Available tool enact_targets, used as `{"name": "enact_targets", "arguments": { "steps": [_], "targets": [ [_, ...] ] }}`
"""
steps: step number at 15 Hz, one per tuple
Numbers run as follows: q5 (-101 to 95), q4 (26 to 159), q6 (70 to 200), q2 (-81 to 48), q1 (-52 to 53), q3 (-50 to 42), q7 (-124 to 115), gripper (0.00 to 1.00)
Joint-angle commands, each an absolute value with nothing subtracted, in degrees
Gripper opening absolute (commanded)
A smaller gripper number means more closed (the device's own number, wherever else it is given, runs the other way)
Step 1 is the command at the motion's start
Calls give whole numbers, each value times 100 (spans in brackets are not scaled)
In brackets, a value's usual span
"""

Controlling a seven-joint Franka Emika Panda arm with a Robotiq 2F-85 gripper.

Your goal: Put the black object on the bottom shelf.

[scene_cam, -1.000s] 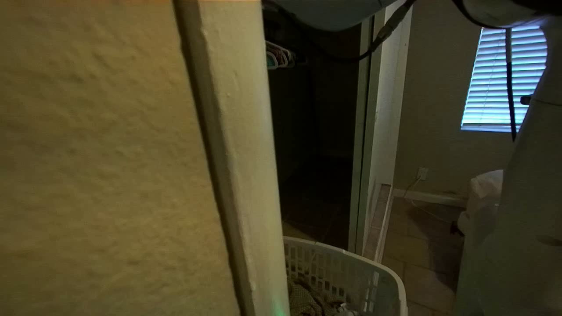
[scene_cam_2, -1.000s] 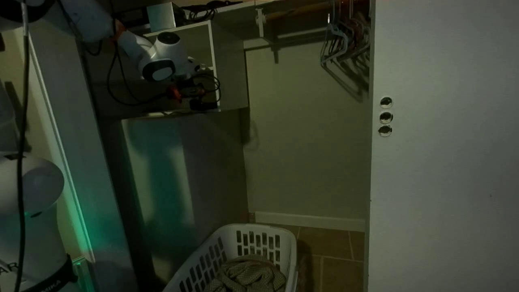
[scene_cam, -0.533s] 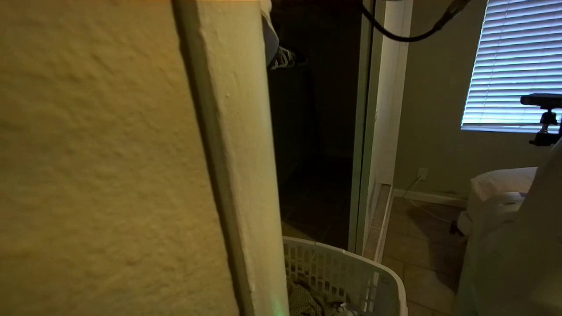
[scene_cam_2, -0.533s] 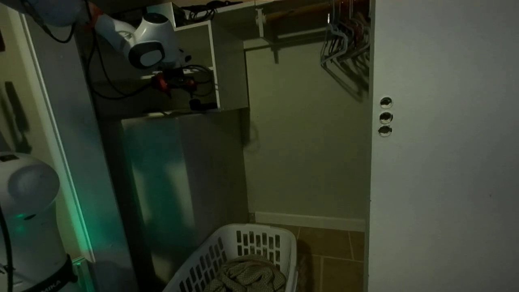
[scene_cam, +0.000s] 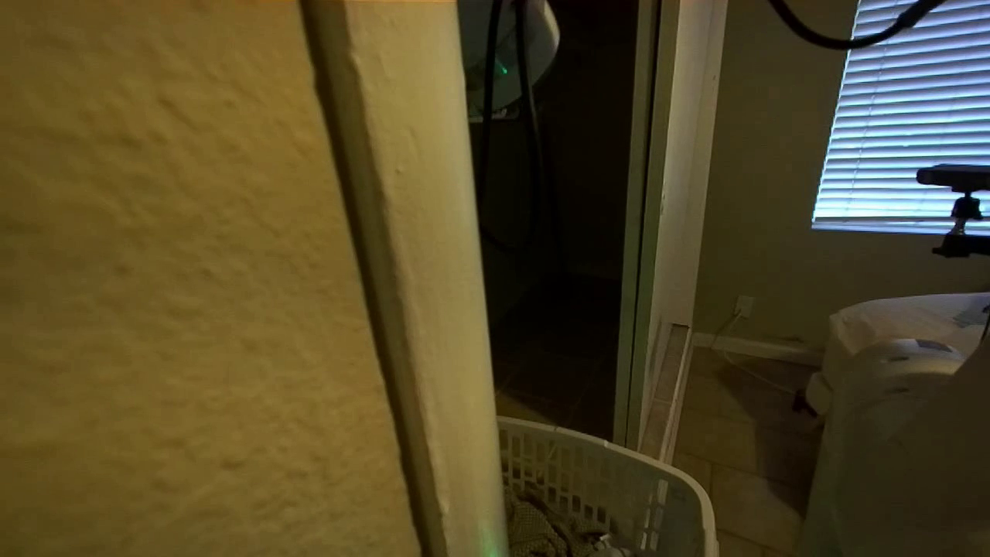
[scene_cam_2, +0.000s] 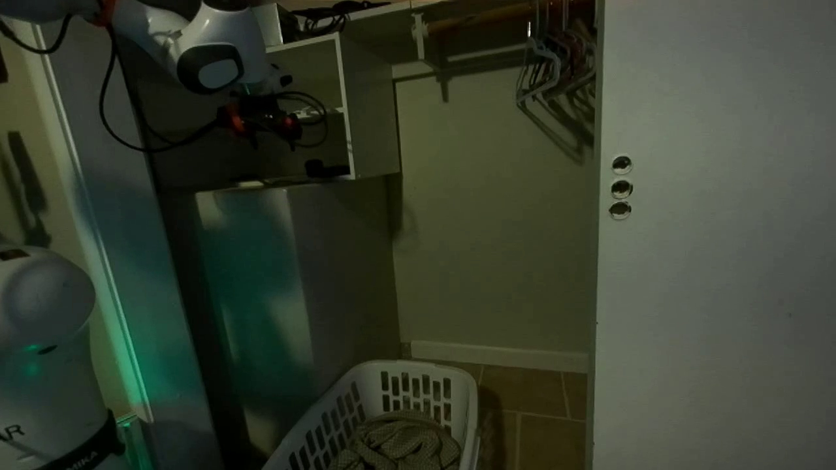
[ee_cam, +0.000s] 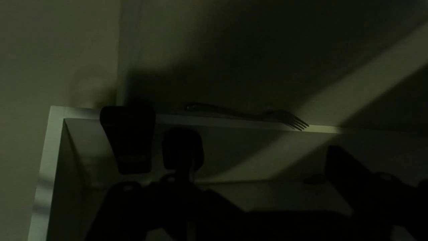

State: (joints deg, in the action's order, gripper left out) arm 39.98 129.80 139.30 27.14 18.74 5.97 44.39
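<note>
Gripper (ee_cam: 260,152) pulled up and away from the black object (ee_cam: 127,140) since a second ago; fingers wide apart, nothing between them. Object sits on the bottom shelf (ee_cam: 247,162), corner end, reaching the front edge; looks placed. Fork (ee_cam: 257,117) lies along same edge. Risk: a low sideways swing could clip object or fork, tip it off.

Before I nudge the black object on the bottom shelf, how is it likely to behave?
The black object is probably stiff: its outline looks straight. It seems likelier to slide than roll, given its blocky, tapered shape. Its wide end reaches the shelf's front edge, so an outward push might tip it off.
</note>
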Motion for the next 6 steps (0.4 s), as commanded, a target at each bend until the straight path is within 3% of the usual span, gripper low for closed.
{"name": "enact_targets", "arguments": {
  "steps": [1, 6],
  "targets": [
    [3921, 12998, 13941, 2785, 1980, 508, 4374, 100],
    [3928, 13003, 13940, 2731, 1988, 507, 4379, 100]
  ]
}}
